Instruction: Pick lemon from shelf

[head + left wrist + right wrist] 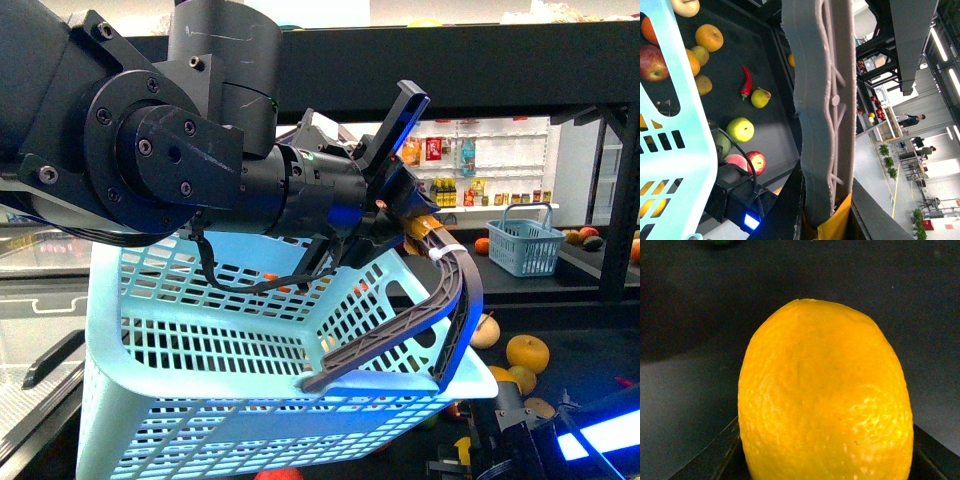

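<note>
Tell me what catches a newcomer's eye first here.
A big pale-blue basket fills the front view, hanging tilted by its grey handle from the left claw. A bright yellow lemon fills the middle and lower part of the right wrist view against a dark surface. In the left wrist view, a green apple and a red chili lie on the black shelf tray.
</note>
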